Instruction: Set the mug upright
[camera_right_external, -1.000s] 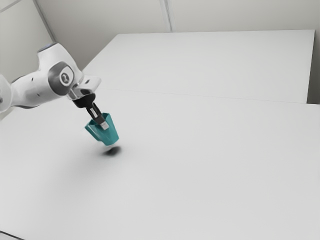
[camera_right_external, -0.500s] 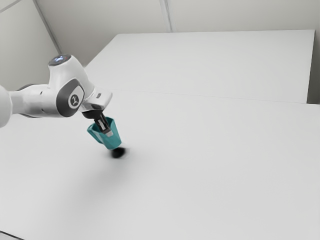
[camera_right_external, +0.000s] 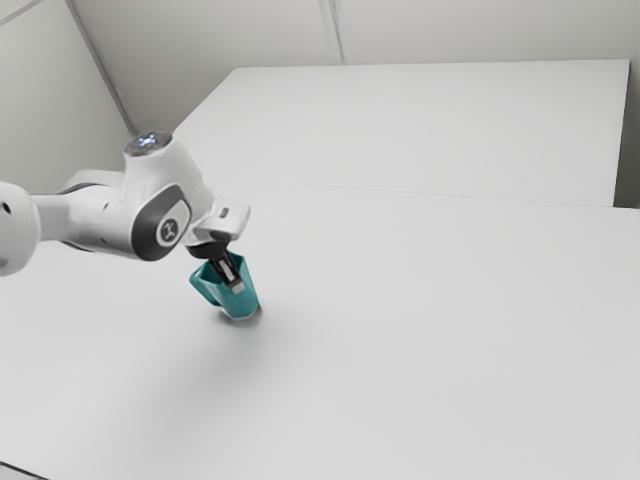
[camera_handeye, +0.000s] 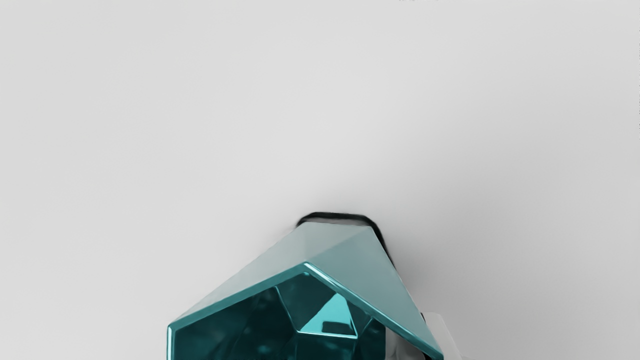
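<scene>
Gripper x1, pinching wall | teal mug x1, tilted, mouth upward

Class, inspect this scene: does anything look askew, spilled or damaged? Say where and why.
The teal mug looks askew: gripped by its wall in the gripper, low at the table, it leans with its mouth toward the exterior view's left instead of standing straight. No spill or damage is visible.

A plain white table spreads under soft, even light. Beyond its thin seam lies another pale flat surface, possibly a second table. Behind stands an off-white wall with a narrow upright strip.
</scene>
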